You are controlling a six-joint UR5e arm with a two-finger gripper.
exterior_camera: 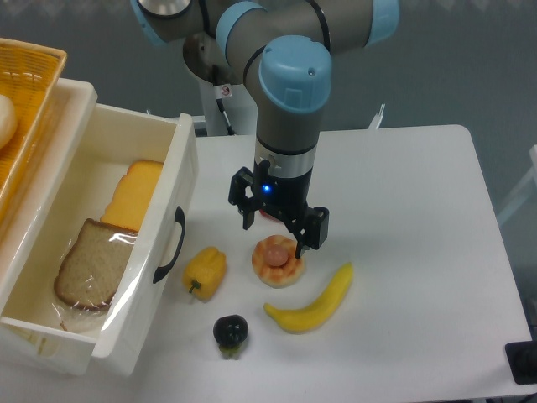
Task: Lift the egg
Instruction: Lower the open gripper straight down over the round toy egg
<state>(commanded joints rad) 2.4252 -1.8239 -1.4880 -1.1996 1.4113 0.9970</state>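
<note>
Near the front edge of the table (419, 168), toward the middle: this is where my work is, with the toys in a loose cluster.
Egg (278, 260): it lies flat on the table, peach rim with a pinkish centre, directly under my fingers and not lifted.
Gripper (276, 225): my two fingers are spread apart, one on the far-left side of the egg and one on its right, holding nothing; the left tip is clear of the egg, but I cannot tell whether the right tip touches it, or whether either tip touches the table.
Pepper (205, 272): it sits just beside the egg on the left, close to the drawer (134, 344); if I drift left as I close, my left finger may nudge it.
Banana (315, 302): it lies near the egg on the right and front; a swing of my right finger could push it toward the front edge.
Grape (230, 331): it is dark, near the front edge, and clear of my fingers.
Red disc (265, 211): only a sliver shows behind my fingers, so I may catch it by mistake.
Main risk: the egg is low and rounded, so I judge a high or off-centre squeeze could squirt it out sideways.
Second risk: if I descend too far, my fingertips could jam on the table.
</note>
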